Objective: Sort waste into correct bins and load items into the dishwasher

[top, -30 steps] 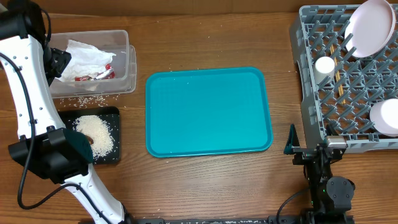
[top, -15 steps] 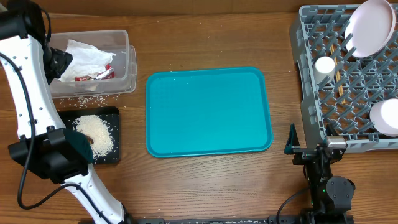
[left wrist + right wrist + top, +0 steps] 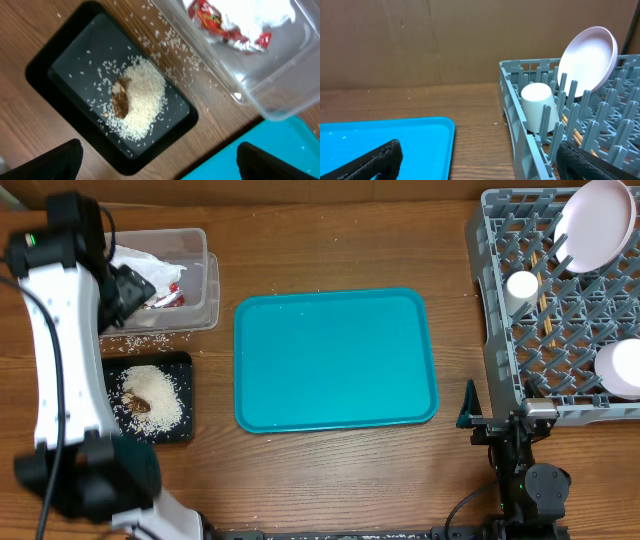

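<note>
The clear tub (image 3: 195, 275) at the back left holds the crumpled white napkin (image 3: 140, 265) and the red sauce packet (image 3: 168, 297). The black tray (image 3: 180, 365) in front of it holds rice (image 3: 160, 390) and brown scraps (image 3: 138, 404). My left gripper (image 3: 125, 288) hangs open and empty above the tub's front edge. In the left wrist view the jaws (image 3: 160, 162) frame the black tray (image 3: 55, 60), rice (image 3: 142, 97), scraps (image 3: 120, 100), tub (image 3: 272, 95) and packet (image 3: 215, 22). The dish rack (image 3: 500, 340) holds the plate (image 3: 598, 225), cup (image 3: 521, 285), bowl (image 3: 620, 368) and chopsticks (image 3: 547, 315). My right gripper (image 3: 468, 408) is open and empty beside the rack. No grey dish shows.
A teal tray (image 3: 335, 360) lies mid-table; it also shows in the right wrist view (image 3: 385, 140) with the rack (image 3: 517, 125), cup (image 3: 539, 107) and plate (image 3: 585, 55). Loose rice grains (image 3: 135, 340) lie on the wood between tub and black tray.
My left arm still hides the left edge of the black tray, and its gripper has shifted a little right over the tub's edge. The right arm has not moved.
</note>
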